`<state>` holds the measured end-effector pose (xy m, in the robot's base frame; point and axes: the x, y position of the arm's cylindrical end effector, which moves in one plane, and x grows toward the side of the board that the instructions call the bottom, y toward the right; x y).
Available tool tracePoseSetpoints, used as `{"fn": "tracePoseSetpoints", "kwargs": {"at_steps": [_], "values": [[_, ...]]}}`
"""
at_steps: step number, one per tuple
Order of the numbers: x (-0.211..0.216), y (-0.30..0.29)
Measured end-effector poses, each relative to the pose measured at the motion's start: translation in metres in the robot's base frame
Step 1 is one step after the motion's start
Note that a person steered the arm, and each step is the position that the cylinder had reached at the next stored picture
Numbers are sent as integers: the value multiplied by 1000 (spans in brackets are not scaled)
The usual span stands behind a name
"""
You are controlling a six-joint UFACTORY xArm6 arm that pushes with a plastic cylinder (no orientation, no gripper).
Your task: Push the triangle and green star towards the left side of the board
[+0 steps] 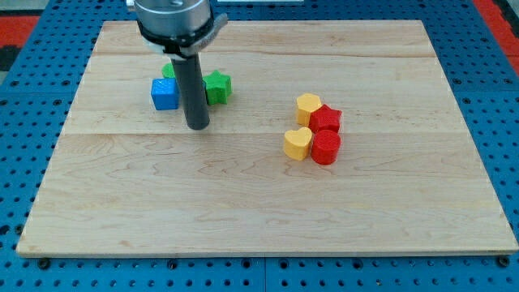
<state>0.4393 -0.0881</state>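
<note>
The wooden board point(268, 211) is seen carrying eight small blocks. The rod's tip point(198, 127) is set down on it; nothing is gripped, since there are no jaws to open. Just right of the tip and above it lies the green star point(217, 87). Just left is one blue cube point(165, 94), with another green block point(169, 71), shape hidden, behind it. Well right, two yellow blocks point(307, 108) point(298, 143) and two red blocks point(326, 119) point(325, 148) are clustered, touching.
</note>
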Motion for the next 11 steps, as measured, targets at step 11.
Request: {"fn": "tracePoseSetpoints", "kwargs": {"at_steps": [11], "values": [[-151, -24]]}}
